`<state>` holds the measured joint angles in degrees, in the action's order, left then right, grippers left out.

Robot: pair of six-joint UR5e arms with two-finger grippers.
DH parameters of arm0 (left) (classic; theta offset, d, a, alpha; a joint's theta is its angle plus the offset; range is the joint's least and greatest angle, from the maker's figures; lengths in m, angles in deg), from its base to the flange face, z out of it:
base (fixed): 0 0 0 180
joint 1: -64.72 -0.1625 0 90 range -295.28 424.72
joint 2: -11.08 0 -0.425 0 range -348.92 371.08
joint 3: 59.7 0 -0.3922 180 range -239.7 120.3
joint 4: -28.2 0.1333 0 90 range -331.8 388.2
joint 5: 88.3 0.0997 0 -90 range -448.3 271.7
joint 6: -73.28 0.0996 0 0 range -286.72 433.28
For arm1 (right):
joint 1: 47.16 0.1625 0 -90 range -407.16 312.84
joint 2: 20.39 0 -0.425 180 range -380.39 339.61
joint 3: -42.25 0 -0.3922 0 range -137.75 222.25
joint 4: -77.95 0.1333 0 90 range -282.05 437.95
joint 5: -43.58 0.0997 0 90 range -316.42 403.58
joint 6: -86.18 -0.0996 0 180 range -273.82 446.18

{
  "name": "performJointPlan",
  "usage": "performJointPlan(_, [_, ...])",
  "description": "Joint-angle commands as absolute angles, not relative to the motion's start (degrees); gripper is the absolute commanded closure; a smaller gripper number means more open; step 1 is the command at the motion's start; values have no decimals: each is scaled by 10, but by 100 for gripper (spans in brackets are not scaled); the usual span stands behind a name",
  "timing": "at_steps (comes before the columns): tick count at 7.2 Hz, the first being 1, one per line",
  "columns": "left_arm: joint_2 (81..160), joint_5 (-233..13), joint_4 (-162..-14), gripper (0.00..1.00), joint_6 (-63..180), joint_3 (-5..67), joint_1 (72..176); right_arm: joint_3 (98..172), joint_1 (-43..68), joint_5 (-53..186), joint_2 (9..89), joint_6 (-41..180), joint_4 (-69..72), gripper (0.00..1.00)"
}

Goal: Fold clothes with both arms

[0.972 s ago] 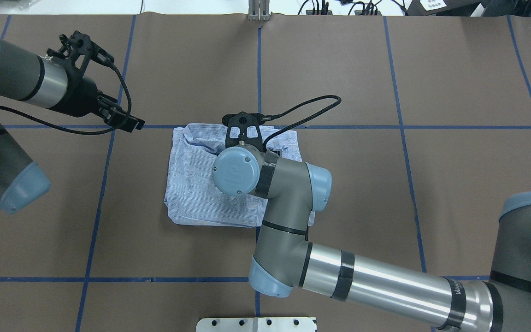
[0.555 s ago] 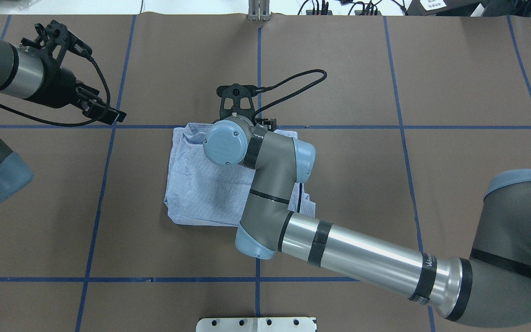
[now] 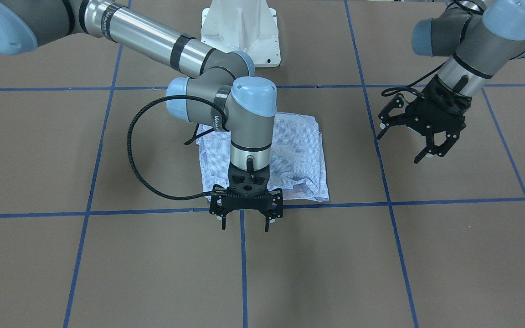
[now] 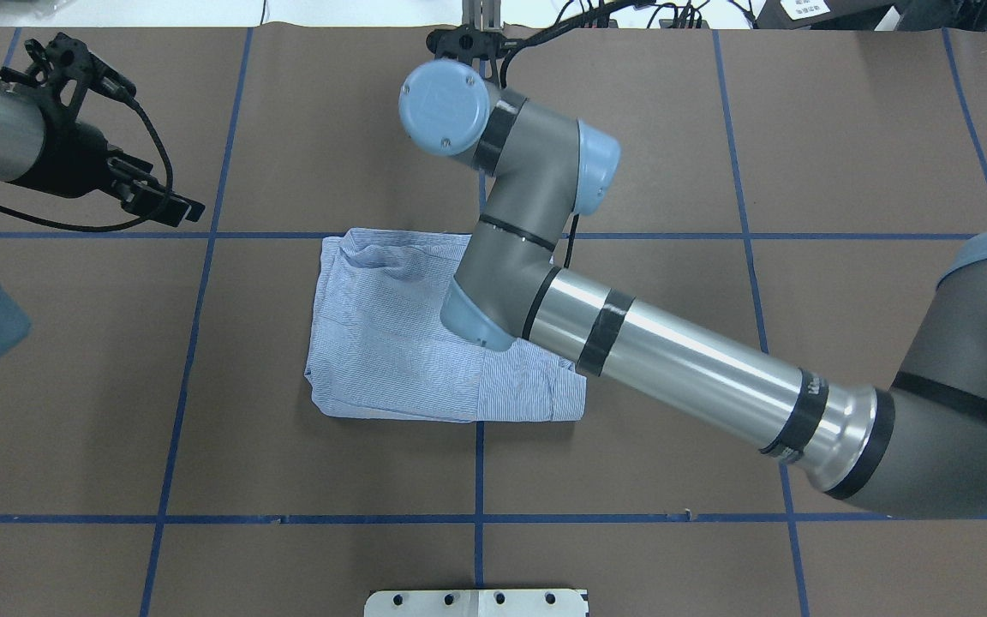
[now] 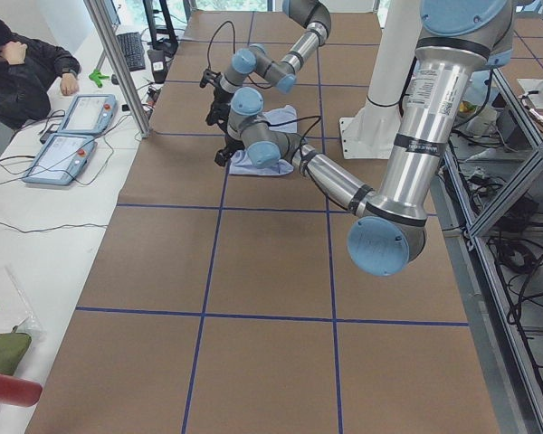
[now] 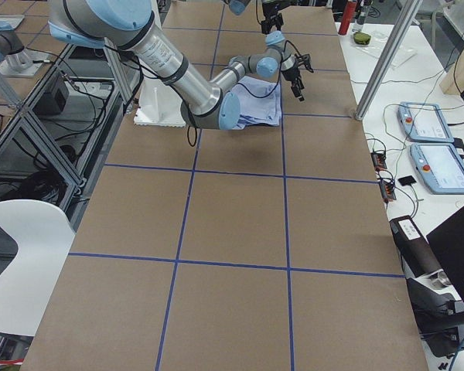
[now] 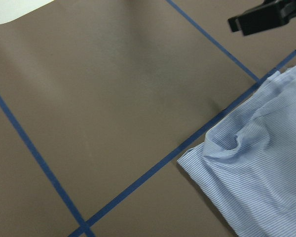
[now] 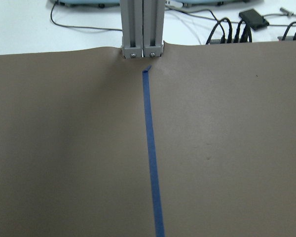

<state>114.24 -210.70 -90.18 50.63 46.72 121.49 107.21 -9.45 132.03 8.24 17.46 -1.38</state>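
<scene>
Order follows the overhead view, left to right.

- Left gripper: held above bare table, well apart from the shirt on its left side. The fingers are seen parted and nothing is held. In the left wrist view only one black fingertip and a corner of the cloth are shown.
- Striped shirt: laid near the table's centre as a compact, roughly rectangular packet, just inside a crossing of blue tape lines. No sleeve, collar or button is seen outside it. A rumpled pucker is noted at the far-left corner, and the near edge is slightly uneven.
- Right arm: stretched across the packet's right part, above it. Right gripper: held past the shirt's far edge over bare table, jaws spread wide and empty. In the right wrist view only tape, table and an aluminium post are recorded.

Assessment: the folding is judged essentially done, since the garment is closed up and neither gripper is on it. What may be left is the smoothing of the puckered corner, a squaring of the edges, and the arms being parked.
</scene>
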Motion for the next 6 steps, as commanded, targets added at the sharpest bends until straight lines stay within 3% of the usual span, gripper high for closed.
performJointPlan(1, [1086,-2104,-895,0,627,465,1307,1210,-12,1475,168,264,-125,0])
performJointPlan(3, [1074,-2106,-807,0,813,460,1404,1358,82,1577,346,415,-127,0])
performJointPlan(6, [992,-2113,-798,0,854,436,1525,1430,220,1656,523,667,-126,0])
